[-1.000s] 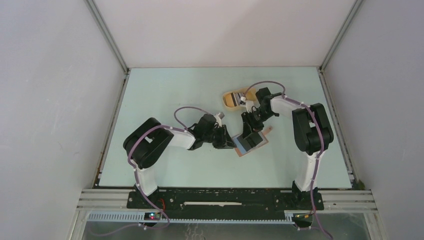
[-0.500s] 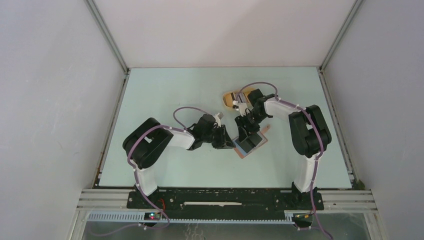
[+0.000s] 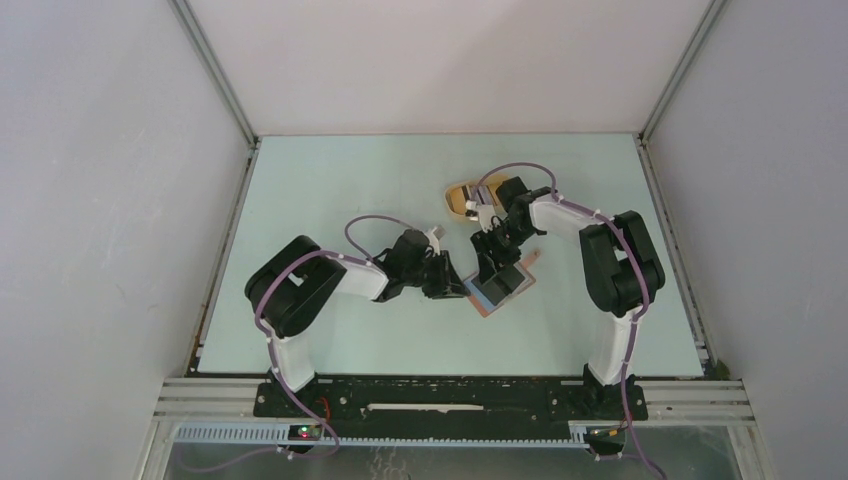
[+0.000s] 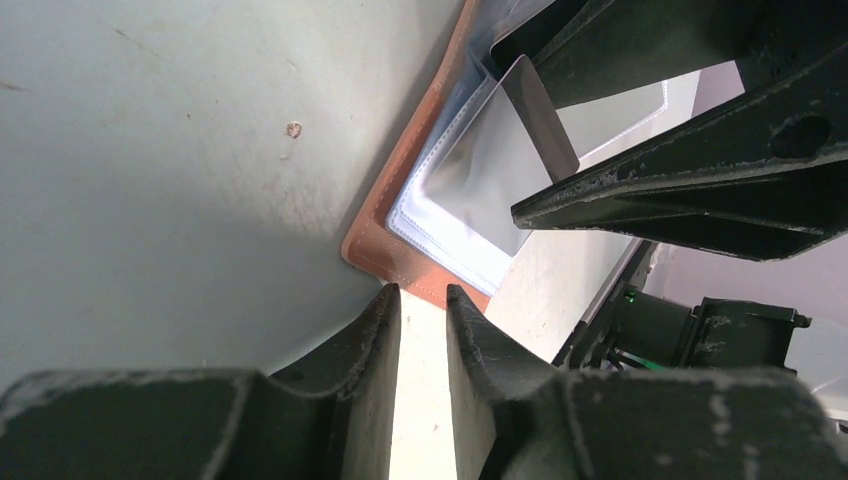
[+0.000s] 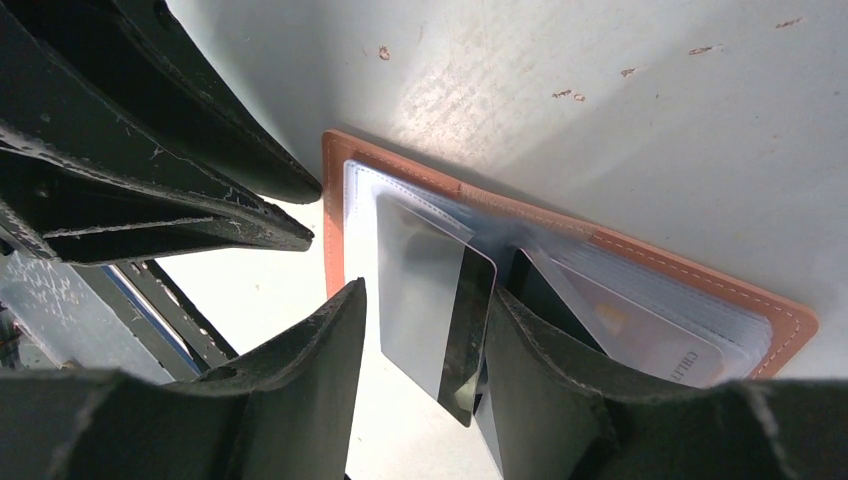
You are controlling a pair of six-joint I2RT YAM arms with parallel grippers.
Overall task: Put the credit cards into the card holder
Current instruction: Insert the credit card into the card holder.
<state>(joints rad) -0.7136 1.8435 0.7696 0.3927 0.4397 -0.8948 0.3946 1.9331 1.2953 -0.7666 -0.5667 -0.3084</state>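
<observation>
**A:** Right gripper (image 5: 428,292) first. The jaws are parted and stand either side of a grey credit card (image 5: 415,265) with a dark stripe. One finger lies against the striped edge, and a sliver of light shows beside the other, so nothing is clamped.

**B:** And the card's far end?

**A:** It's just ahead of the fingertips, tucked under a clear sleeve (image 5: 400,205) of the card holder (image 5: 650,262). The holder lies opened out flat on the table (image 5: 600,110). The card's near end sticks out between the jaws.

**B:** Anything else loaded?

**A:** On the striped side of the jaws there's what looks like a dark card (image 5: 540,300). Beyond it, a pale card (image 5: 640,335) sits in the sleeves.

**B:** Left gripper (image 4: 420,300)?

**A:** Nearly closed, down to a narrow slit with nothing in it. The tips are right at the holder's brown corner, but I can't tell whether they press on it. Just past the corner come the sleeves, then the grey card, with the right fingers over it.

**B:** Farther out?

**A:** From overhead, the two grippers face each other across the holder. A yellow tray (image 3: 462,198) lies beyond the right wrist, apart from the holder.
</observation>
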